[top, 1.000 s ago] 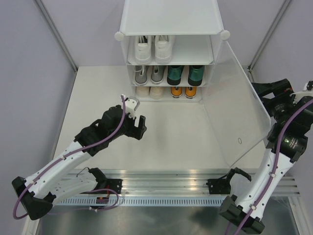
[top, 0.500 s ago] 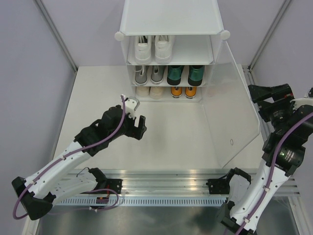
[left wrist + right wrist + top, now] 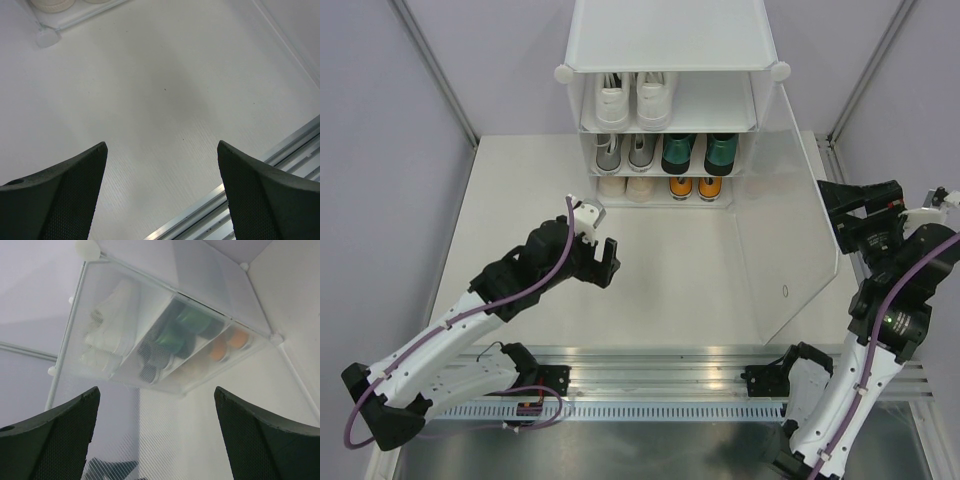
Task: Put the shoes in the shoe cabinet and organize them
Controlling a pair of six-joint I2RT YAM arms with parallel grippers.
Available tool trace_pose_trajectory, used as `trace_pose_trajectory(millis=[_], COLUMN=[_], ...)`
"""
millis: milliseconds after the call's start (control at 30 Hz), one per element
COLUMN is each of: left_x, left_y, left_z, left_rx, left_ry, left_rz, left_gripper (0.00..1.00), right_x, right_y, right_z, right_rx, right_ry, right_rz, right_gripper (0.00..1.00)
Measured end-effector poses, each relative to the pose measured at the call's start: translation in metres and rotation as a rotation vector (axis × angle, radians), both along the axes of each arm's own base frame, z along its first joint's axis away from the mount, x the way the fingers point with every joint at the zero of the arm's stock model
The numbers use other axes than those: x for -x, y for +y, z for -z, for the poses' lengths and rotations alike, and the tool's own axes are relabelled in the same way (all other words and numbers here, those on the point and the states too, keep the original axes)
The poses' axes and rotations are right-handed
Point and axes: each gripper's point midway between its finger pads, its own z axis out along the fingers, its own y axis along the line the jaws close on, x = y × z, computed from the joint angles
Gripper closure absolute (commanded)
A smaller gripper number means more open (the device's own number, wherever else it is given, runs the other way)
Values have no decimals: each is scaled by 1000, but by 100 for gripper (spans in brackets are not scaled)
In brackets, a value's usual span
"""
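Note:
The white shoe cabinet (image 3: 670,35) stands at the back centre. White sneakers (image 3: 633,100) fill its top shelf. Grey lace-ups (image 3: 625,152) and green shoes (image 3: 700,152) share the middle shelf. The cream pair (image 3: 625,187) and orange pair (image 3: 695,187) are on the bottom. The frosted door (image 3: 785,220) hangs half open on the right. My right gripper (image 3: 838,215) is open just outside the door's free edge. In the right wrist view (image 3: 156,390) the shoes show blurred through the door (image 3: 165,440). My left gripper (image 3: 601,255) is open and empty over the table, also in its wrist view (image 3: 161,144).
The white table (image 3: 660,280) ends at an aluminium rail (image 3: 660,365) along the near edge. Grey walls and slanted frame posts (image 3: 430,60) close in both sides. The cabinet's bottom corner connector (image 3: 46,37) and cream toes (image 3: 50,4) show at the top left of the left wrist view.
The door has swung left toward the cabinet, and my right gripper has moved left with it along its outer side. The left arm has barely moved.

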Motion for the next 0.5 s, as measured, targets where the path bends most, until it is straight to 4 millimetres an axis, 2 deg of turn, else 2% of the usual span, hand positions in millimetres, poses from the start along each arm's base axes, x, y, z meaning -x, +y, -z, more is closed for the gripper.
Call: trace_pose_trajectory(millis=[100,333,500], left_x=[0,0,1], left_y=[0,0,0], left_z=[0,0,-2], left_rx=[0,1,4], left_ry=[0,-1,-5], left_rz=[1,1,0], left_gripper=[7,7,7], right_x=[-4,-3,-3], right_y=[5,18,22], right_z=[2,-18,-25], right_rx=[-37,-53,-56], right_ry=[-1,-75,-102], right_rz=[-39,-111,-137], right_gripper=[2,2,2])
